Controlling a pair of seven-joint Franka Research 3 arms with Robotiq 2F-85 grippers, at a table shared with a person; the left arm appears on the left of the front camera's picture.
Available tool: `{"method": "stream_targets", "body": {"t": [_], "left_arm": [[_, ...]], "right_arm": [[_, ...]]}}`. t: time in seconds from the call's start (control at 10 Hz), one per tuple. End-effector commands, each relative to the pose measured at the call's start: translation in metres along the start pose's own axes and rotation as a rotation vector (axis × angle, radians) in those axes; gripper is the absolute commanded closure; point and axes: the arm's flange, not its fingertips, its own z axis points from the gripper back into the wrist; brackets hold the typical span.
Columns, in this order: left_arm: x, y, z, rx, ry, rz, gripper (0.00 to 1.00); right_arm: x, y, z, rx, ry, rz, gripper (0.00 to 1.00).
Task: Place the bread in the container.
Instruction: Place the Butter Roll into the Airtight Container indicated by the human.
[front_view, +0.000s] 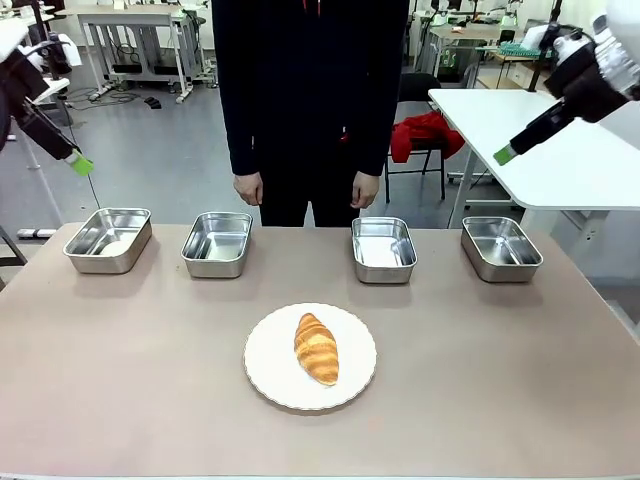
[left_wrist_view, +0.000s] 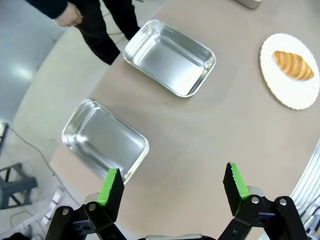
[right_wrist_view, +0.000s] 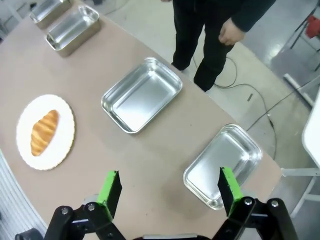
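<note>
While left fingers (left_wrist_view: 111, 191) and right fingers (right_wrist_view: 111, 192) hang open, the bread (front_view: 316, 348) sits ungrasped on its plate (front_view: 265, 352): reaching down for it seems next.

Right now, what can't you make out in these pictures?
Front view: the person is cut off below the shoulders by the top edge.
Front view: the left gripper and right gripper are small and side-on, so their gap is unreadable there.
Left wrist view: a third steel tray is cropped by the top edge.
All views: the croissant hides its own underside against the white plate.
</note>
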Motion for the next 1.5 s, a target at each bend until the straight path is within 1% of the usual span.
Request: {"method": "stream_targets", "body": {"t": [0.0,0.1,0.2,0.4,0.5,0.7,0.9,1.0,1.1,1.4], "left_arm": [[-0.027,0.034,0.023,-0.036,-0.086,0.004,0.0],[-0.04,0.041,0.033,-0.08,-0.129,-0.04,0.0],[-0.057,0.049,0.045,-0.083,-0.163,-0.075,0.0],[-0.094,0.071,0.07,-0.078,-0.259,-0.098,0.0],[-0.105,0.081,0.072,-0.092,-0.288,-0.113,0.0],[-0.119,0.086,0.069,-0.098,-0.318,-0.145,0.0],[-0.131,0.085,0.073,-0.106,-0.352,-0.168,0.0],[-0.14,0.084,0.077,-0.105,-0.387,-0.194,0.0],[-0.147,0.086,0.077,-0.122,-0.414,-0.192,0.0],[-0.148,0.081,0.079,-0.096,-0.405,-0.179,0.0]], "right_arm": [[-0.025,-0.057,0.029,0.045,-0.089,0.017,0.0],[-0.043,-0.074,0.038,0.073,-0.13,0.036,0.0],[-0.062,-0.09,0.045,0.099,-0.164,0.052,0.0],[-0.1,-0.12,0.057,0.151,-0.206,0.112,0.0],[-0.114,-0.129,0.064,0.162,-0.24,0.127,0.0],[-0.139,-0.143,0.08,0.164,-0.331,0.125,0.0],[-0.153,-0.153,0.094,0.176,-0.364,0.118,0.0],[-0.157,-0.155,0.099,0.184,-0.379,0.123,0.0],[-0.16,-0.156,0.102,0.18,-0.385,0.123,0.0],[-0.161,-0.156,0.103,0.181,-0.403,0.122,0.0]]}}
